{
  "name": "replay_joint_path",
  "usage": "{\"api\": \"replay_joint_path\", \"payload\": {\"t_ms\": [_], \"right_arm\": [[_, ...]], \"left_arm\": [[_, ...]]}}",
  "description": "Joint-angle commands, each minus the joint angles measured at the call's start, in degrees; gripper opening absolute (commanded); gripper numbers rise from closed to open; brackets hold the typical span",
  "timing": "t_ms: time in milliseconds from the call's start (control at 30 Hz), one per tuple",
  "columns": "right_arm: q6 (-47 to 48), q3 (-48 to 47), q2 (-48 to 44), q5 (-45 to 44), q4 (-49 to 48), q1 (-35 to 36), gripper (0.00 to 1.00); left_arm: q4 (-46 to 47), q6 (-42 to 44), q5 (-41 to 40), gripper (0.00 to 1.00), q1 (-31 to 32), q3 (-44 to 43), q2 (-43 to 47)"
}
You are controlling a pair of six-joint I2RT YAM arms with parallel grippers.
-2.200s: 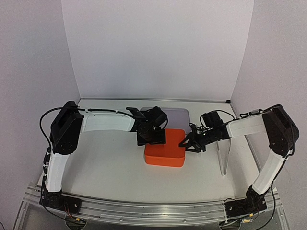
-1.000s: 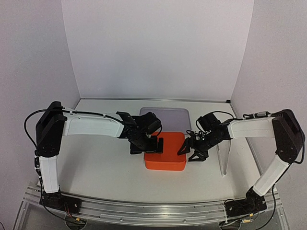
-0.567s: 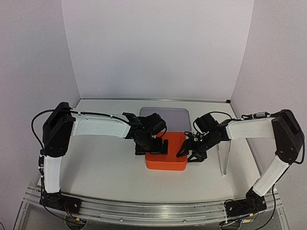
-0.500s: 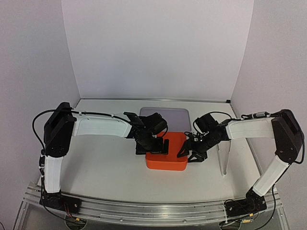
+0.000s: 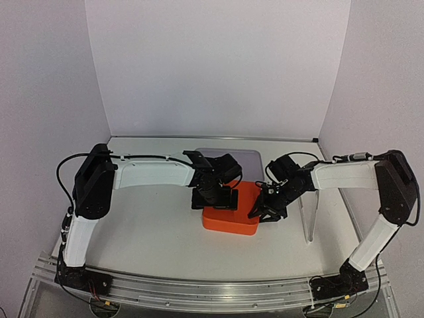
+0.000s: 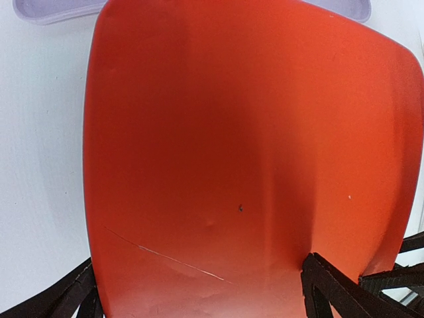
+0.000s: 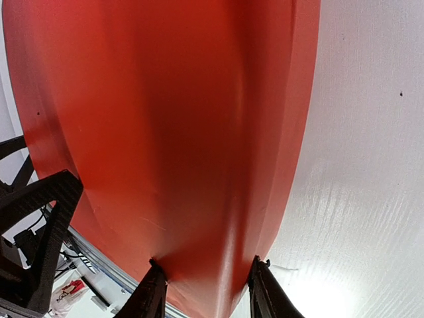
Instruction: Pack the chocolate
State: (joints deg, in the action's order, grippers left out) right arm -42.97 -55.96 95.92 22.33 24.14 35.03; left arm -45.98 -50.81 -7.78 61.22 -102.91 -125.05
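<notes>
Now the orange box point(image 5: 231, 211) lies between both arms: left gripper point(image 5: 214, 199) spread astride its left edge, right gripper point(image 5: 260, 211) pinching its right edge

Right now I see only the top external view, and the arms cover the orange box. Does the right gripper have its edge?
Observer: In the right wrist view, the right gripper has the rim of the orange box between its fingertips; both seem to touch it.
Operator: And the other arm?
Observer: The left gripper is open, straddling the box in its wrist view.
Operator: Any chocolate visible?
Observer: None in any view; up close the top is unbroken orange with one thin scratch.
</notes>
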Motion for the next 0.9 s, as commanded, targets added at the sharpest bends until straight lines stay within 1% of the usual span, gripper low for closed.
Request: {"api": "replay_joint_path", "payload": {"t_ms": [0,67,133,267,300,367,500,700,867], "right_arm": [[-0.5,0.3,2.0,-0.7,-4.8,2.3,0.27],[-1.2,1.1,2.9,-1.4,-4.8,2.3,0.23],[-1.7,2.0,3.5,-2.0,-4.8,2.2,0.21],[-1.6,2.1,2.8,-3.1,-4.6,2.1,0.24],[-1.5,1.6,2.1,-3.6,-4.2,1.8,0.27],[-1.4,0.4,0.8,-3.7,-3.3,0.8,0.42],[-0.5,-1.8,-1.5,-4.8,-0.9,-1.9,0.55],[0.9,-5.8,-1.0,-5.0,0.0,-5.4,0.67],[2.7,-10.3,3.3,-3.7,0.2,-7.8,0.70]], "left_arm": [[0.8,-0.5,3.2,1.00,4.4,3.2,-2.7],[1.3,-0.8,3.4,1.00,4.3,4.3,-2.8],[1.2,-1.1,3.5,1.00,4.3,5.1,-3.2],[1.4,-2.0,2.6,1.00,4.3,6.6,-2.1],[1.6,-2.3,2.0,1.00,4.2,7.1,-1.0],[1.8,-2.6,0.6,1.00,3.7,7.5,1.0],[2.6,-2.7,-2.6,1.00,1.5,8.2,5.4],[4.8,-0.3,-3.0,1.00,-2.9,9.6,10.5],[8.6,2.8,0.4,1.00,-7.4,12.0,12.7]]}}
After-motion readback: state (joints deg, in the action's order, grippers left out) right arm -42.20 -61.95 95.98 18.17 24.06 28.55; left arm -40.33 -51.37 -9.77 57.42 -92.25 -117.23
